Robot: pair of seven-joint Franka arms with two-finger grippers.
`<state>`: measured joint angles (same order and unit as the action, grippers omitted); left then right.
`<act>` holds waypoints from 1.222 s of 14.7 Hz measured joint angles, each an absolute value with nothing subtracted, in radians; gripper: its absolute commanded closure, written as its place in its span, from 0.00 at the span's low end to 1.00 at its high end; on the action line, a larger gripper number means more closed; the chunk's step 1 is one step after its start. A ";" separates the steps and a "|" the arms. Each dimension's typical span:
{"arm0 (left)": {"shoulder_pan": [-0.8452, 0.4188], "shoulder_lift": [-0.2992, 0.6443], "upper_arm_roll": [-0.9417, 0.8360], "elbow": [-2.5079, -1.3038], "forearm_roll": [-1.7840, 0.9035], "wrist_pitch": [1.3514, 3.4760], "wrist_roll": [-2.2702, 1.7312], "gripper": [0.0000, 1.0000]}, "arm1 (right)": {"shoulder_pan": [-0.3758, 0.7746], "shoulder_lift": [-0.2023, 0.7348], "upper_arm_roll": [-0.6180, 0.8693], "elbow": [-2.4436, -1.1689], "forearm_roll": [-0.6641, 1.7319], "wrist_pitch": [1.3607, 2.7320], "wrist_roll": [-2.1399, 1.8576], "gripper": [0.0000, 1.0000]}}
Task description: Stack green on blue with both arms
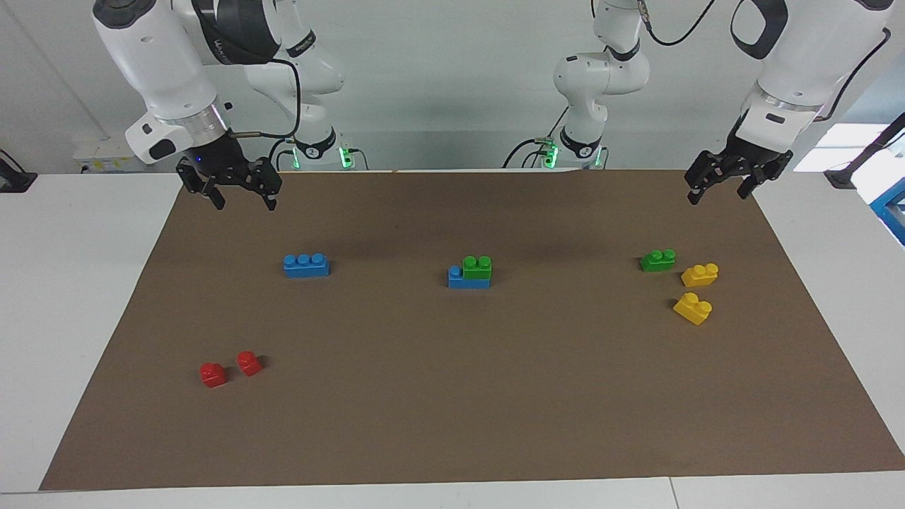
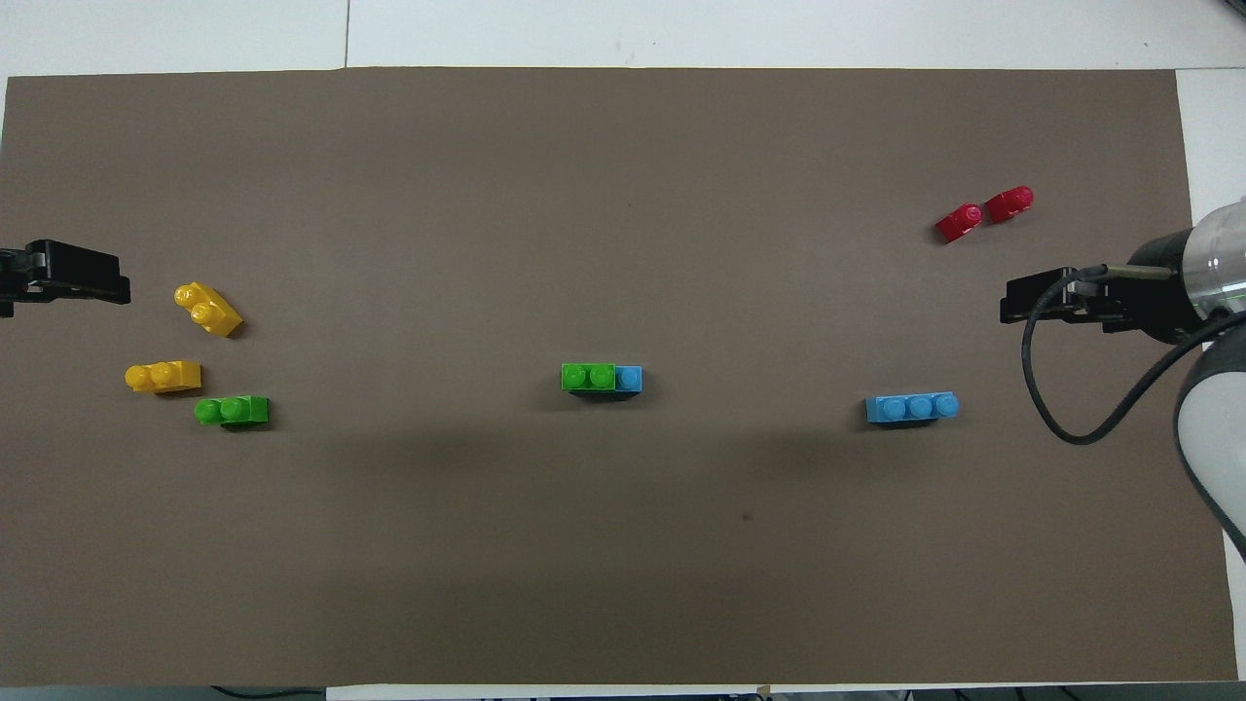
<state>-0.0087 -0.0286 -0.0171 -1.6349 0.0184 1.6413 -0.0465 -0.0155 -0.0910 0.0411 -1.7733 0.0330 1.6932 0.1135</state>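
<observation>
At the mat's middle a green brick point(image 1: 477, 266) point(image 2: 588, 376) sits on a blue brick point(image 1: 458, 281) point(image 2: 630, 378), leaving one blue stud bare. A second blue brick point(image 1: 306, 265) point(image 2: 912, 408) lies alone toward the right arm's end. A second green brick point(image 1: 657, 260) point(image 2: 232, 410) lies toward the left arm's end. My right gripper point(image 1: 244, 203) point(image 2: 1046, 302) hangs open and empty over the mat at its own end, clear of the lone blue brick. Over the mat's edge at its own end, my left gripper point(image 1: 717, 196) point(image 2: 68, 277) is open and empty.
Two yellow bricks point(image 1: 700, 274) point(image 1: 693, 308) lie beside the loose green one. Two small red bricks point(image 1: 213, 374) point(image 1: 248, 363) lie farther from the robots at the right arm's end. A brown mat point(image 1: 452, 396) covers the white table.
</observation>
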 measured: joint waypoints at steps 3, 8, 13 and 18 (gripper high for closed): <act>-0.016 -0.022 -0.018 -1.621 0.014 1.611 -0.043 0.00 | -0.019 -0.077 0.041 -1.729 0.025 1.650 0.104 0.00; -0.022 -0.015 -0.014 -1.573 -0.019 1.517 -0.043 0.00 | -0.025 -0.063 0.039 -1.708 -0.009 1.615 0.101 0.00; -0.022 -0.011 -0.008 -1.558 -0.021 1.511 -0.043 0.00 | -0.033 -0.061 0.039 -1.705 -0.023 1.613 0.101 0.00; -0.019 -0.011 -0.003 -1.555 -0.022 1.511 -0.043 0.00 | -0.033 -0.060 0.039 -1.704 -0.023 1.613 0.101 0.00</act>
